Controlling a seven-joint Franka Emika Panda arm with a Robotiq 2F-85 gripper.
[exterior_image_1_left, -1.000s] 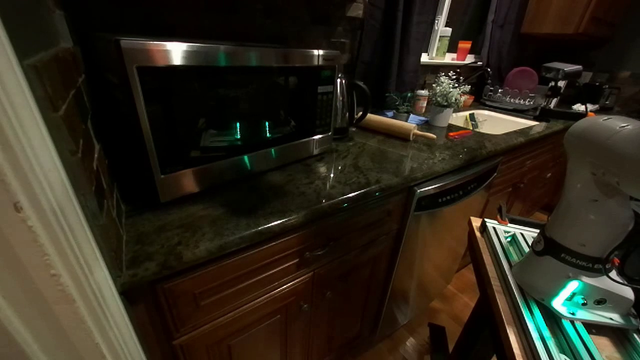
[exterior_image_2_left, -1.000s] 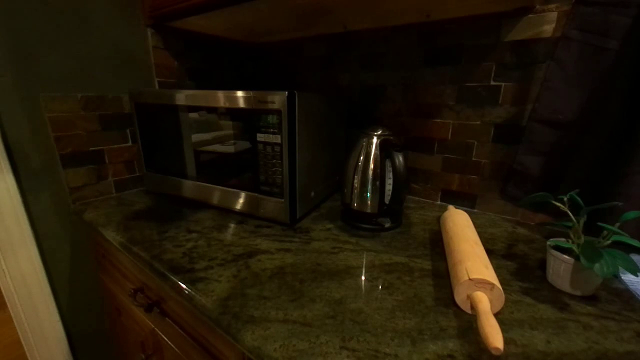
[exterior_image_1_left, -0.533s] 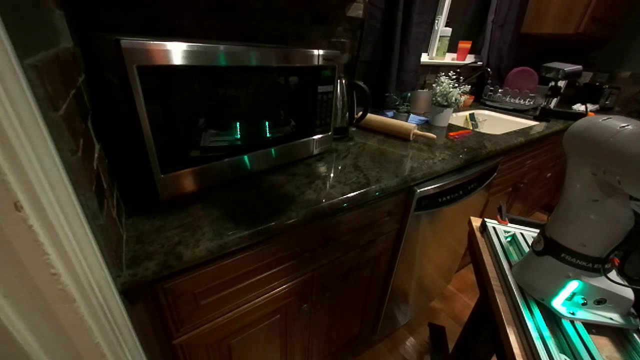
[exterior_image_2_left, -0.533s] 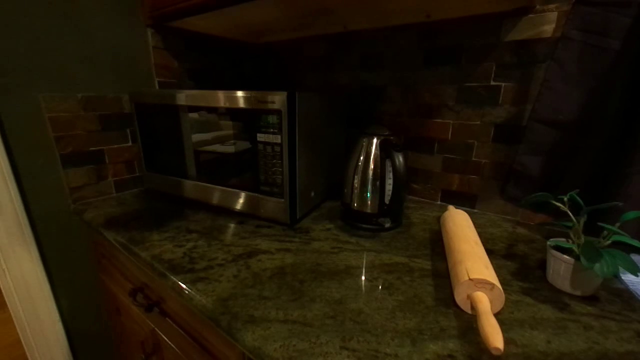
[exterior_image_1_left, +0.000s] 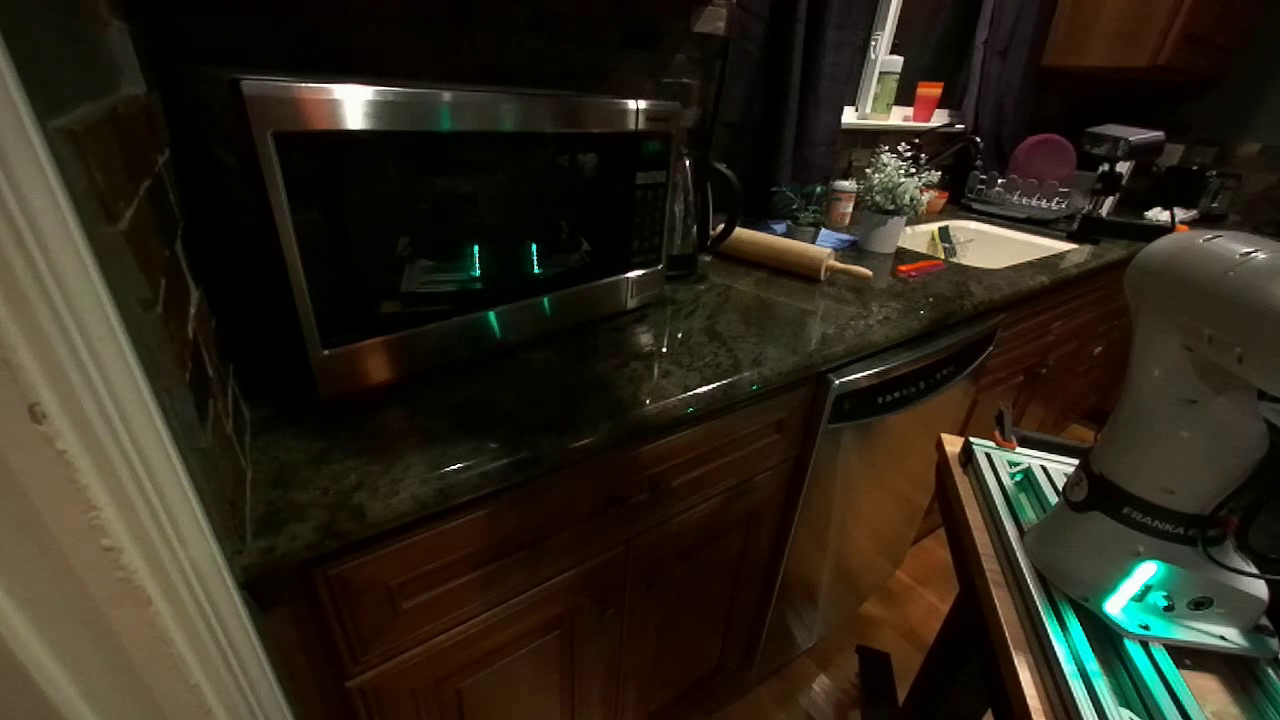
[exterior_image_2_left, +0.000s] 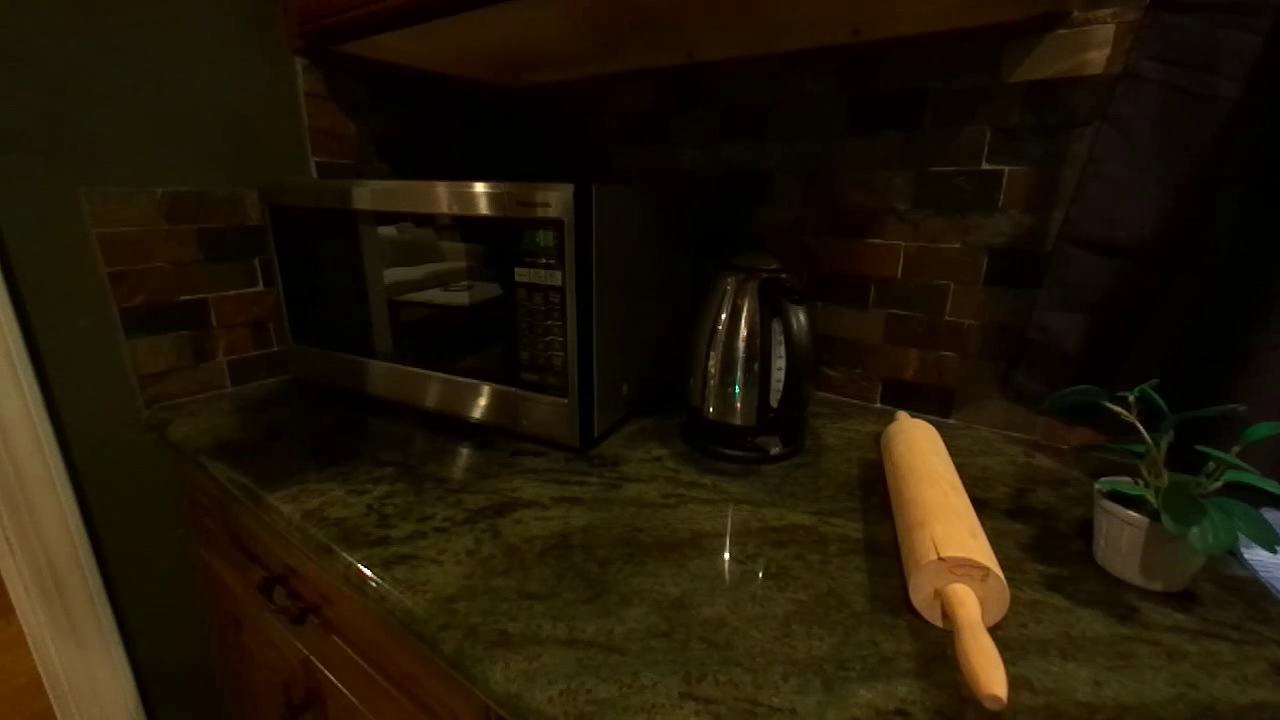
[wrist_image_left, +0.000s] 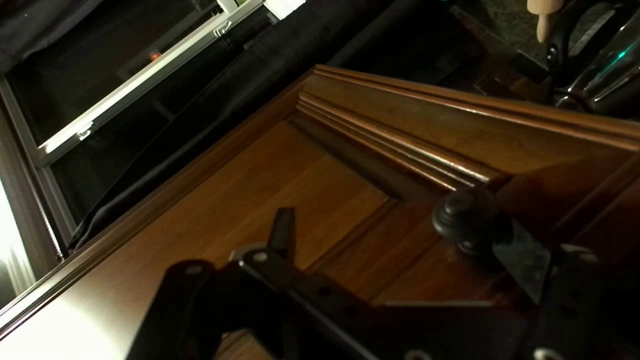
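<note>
My gripper (wrist_image_left: 402, 240) shows in the wrist view with its two fingers spread wide and nothing held between them. It is in front of a brown wooden cabinet door (wrist_image_left: 330, 185) with a raised frame. A dark round knob (wrist_image_left: 465, 215) on the cabinet is between the fingers, much nearer the right fingertip; whether that fingertip touches it I cannot tell. The gripper is outside both exterior views. Only the white lower arm (exterior_image_1_left: 1180, 400) shows at the right edge of an exterior view.
A microwave (exterior_image_1_left: 450, 230), a steel kettle (exterior_image_2_left: 745, 360), a rolling pin (exterior_image_2_left: 940, 510) and a potted plant (exterior_image_2_left: 1145, 530) stand on the dark stone counter (exterior_image_2_left: 620, 580). A sink (exterior_image_1_left: 1000, 245) is further along. A wooden cabinet underside (exterior_image_2_left: 600, 40) hangs above the microwave.
The white arm has shifted very slightly left in an exterior view. The shadow and light reflections on the counter's front edge have shifted. The counter objects have not moved.
</note>
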